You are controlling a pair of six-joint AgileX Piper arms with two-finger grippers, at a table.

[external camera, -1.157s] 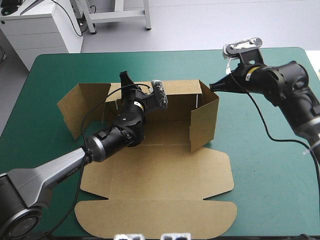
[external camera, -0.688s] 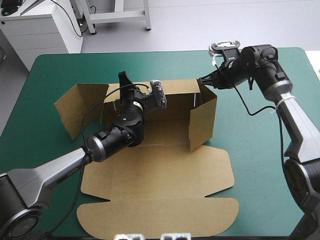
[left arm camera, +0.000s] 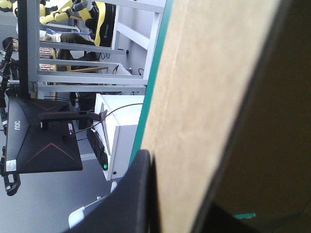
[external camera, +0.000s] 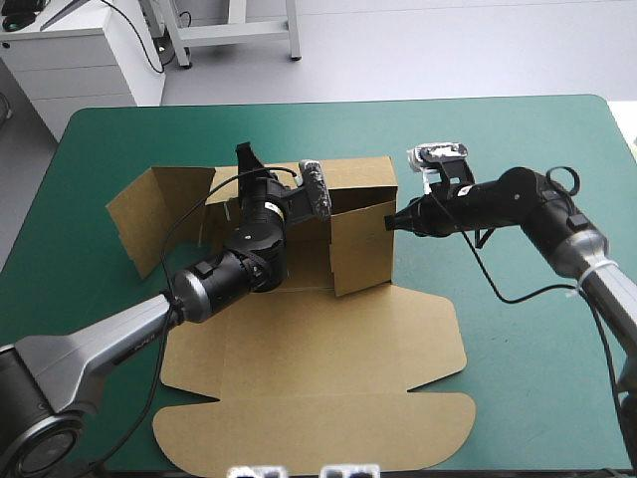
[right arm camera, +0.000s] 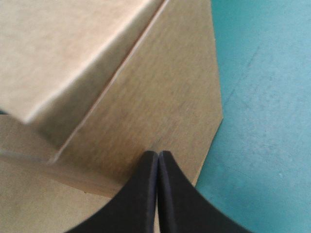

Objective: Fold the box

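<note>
matt brown board box (external camera: pixel 360 244), smooth teal-green cover (external camera: pixel 518 383)

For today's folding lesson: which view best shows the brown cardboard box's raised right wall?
The high view: the brown cardboard box shows nearly whole, its right wall upright, the shut right gripper at it. The right wrist view shows only that wall's face; the left wrist view, other board in the left gripper and the room beyond.
</note>
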